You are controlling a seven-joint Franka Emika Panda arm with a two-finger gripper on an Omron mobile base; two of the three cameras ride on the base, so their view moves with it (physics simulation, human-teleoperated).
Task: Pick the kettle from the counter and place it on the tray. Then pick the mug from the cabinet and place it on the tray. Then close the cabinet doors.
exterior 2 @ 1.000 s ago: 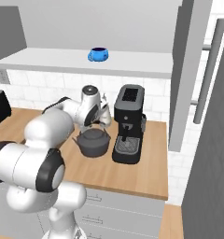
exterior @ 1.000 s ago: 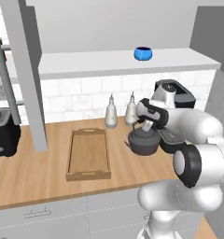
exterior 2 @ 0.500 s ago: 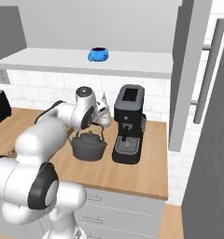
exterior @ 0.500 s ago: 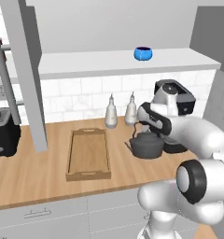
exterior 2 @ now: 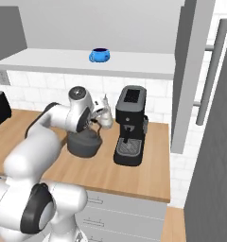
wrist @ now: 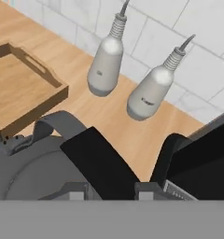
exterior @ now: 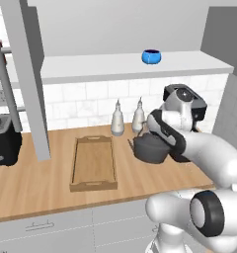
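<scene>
The dark grey kettle [exterior: 151, 148] [exterior 2: 84, 142] [wrist: 25, 177] is held tilted just off the counter [exterior: 41, 188], right of the wooden tray [exterior: 74, 159] [wrist: 37, 109]. My gripper [exterior: 149, 132] [exterior 2: 89, 125] [wrist: 132, 156] reaches down over the kettle's top and is shut on its arched handle [wrist: 55, 123], which runs in between the two grey fingers. The blue mug [exterior: 151, 56] [exterior 2: 100, 55] stands on the pale shelf of the cabinet [exterior: 115, 66] above, well clear of the arm. The cabinet doors [exterior: 26, 74] [exterior 2: 186, 75] hang open at both sides.
Two pale bottles [exterior: 117, 121] [wrist: 107, 65] [wrist: 153, 91] stand against the tiled wall just behind the kettle. A black coffee machine [exterior 2: 129, 125] is close on the kettle's right. A dark toaster [exterior: 2, 141] sits at the counter's far left.
The jaws have narrowed onto the kettle's handle. The forearm has swung and the kettle has shifted slightly to the left. Mug, tray and doors have not moved.
</scene>
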